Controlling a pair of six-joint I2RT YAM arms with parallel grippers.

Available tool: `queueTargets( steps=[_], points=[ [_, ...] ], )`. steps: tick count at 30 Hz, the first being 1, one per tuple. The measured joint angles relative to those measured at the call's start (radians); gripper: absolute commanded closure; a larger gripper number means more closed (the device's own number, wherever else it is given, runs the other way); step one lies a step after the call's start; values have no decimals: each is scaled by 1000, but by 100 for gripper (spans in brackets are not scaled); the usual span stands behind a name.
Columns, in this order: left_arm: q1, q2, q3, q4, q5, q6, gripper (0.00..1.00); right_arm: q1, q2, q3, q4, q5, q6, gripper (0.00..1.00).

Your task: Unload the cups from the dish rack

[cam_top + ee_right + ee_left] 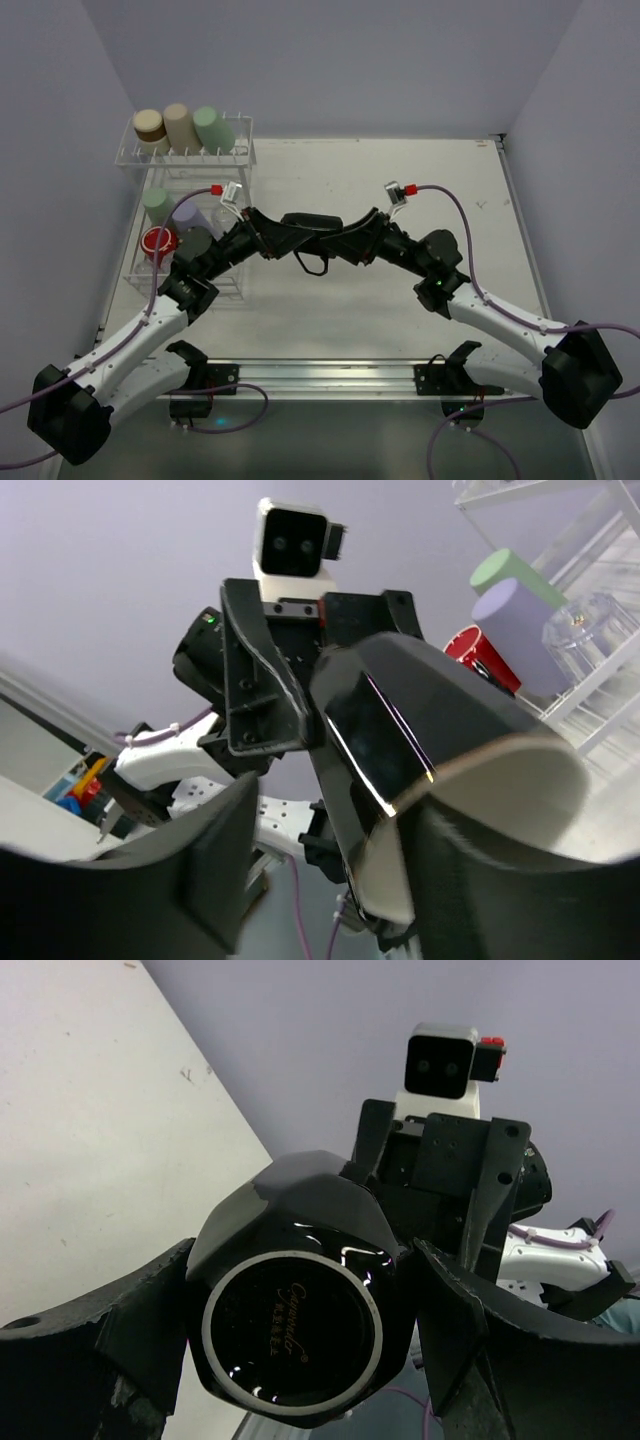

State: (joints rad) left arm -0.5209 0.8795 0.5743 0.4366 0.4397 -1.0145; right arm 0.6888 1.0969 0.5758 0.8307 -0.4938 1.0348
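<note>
A black cup [312, 222] with a cream inside hangs in mid-air over the table's middle, between my two grippers. My left gripper [288, 232] is shut on it; in the left wrist view [300, 1325] both fingers press the sides of the black cup [290, 1260], whose base faces the camera. My right gripper [347, 234] is open around the cup's rim end. In the right wrist view [340, 830] the black cup [400, 710] lies against one finger, and the other finger stands apart from it. The white dish rack [240, 150] stands at the far left.
On the rack's raised shelf lie a tan-brown cup [150, 125], a beige cup [181, 125] and a pale green cup [213, 128]. On its flat base stand a green cup [155, 204], a red cup [158, 243], a purple cup [194, 215] and a clear glass [590, 630]. A rail [320, 374] runs along the near edge.
</note>
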Motion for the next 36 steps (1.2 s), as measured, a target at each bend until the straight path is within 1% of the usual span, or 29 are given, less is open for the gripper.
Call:
queueTargets(
  steps=[1, 2, 4, 5, 6, 7, 8, 9, 10, 12, 15, 17, 19, 22, 24, 26, 29, 32, 36],
  points=[
    [-10, 10, 0, 5, -2, 0, 96, 0, 3, 4, 10, 0, 2, 53],
    [-18, 19, 0, 11, -3, -2, 85, 0, 8, 7, 18, 0, 5, 67],
    [-27, 29, 0, 27, -7, -11, 70, 0, 19, 7, 29, -3, 18, 81],
    [-31, 29, 0, 36, -11, -15, 47, -1, 30, 6, 40, -6, 31, 94],
    [-31, 29, 0, 43, -10, -25, 35, -1, 37, 6, 64, -11, 47, 100],
    [-31, 27, 0, 58, -5, -47, 26, 0, 40, 4, 97, -23, 70, 100],
    [-32, 21, 0, 71, -5, -57, 11, 0, 38, 3, 127, -30, 85, 100],
    [-36, 8, 0, 76, -6, -53, 2, 5, 32, 3, 141, -32, 89, 100],
    [-40, -3, 1, 69, -9, -37, 0, 9, 26, 2, 146, -35, 89, 100],
    [-43, -28, 15, 9, -42, 23, 0, 13, 5, -3, 111, -34, 63, 100],
    [-42, -69, 74, -154, -121, 157, 0, 1, -38, 7, -58, -15, -10, 100],
    [-42, -104, 142, -297, -198, 263, 0, -10, -63, 59, -282, 19, -109, 100],
    [-42, -142, 200, -419, -278, 368, 0, -27, -55, 153, -517, 83, -219, 100],
    [-42, -197, 225, -565, -380, 491, 0, -117, -5, 321, -809, 137, -369, 100],
    [-42, -219, 204, -631, -418, 544, 0, -208, 66, 442, -953, 177, -460, 100],
    [-42, -227, 158, -685, -442, 588, 0, -290, 171, 583, -1093, 266, -549, 100],
    [-42, -223, 95, -755, -447, 620, 0, -377, 354, 761, -1238, 389, -651, 100],
    [-42, -225, 73, -795, -432, 645, 0, -453, 539, 892, -1363, 478, -729, 100],
    [-42, -252, 73, -797, -423, 668, 0, -537, 748, 1025, -1509, 531, -797, 100]
  ],
)
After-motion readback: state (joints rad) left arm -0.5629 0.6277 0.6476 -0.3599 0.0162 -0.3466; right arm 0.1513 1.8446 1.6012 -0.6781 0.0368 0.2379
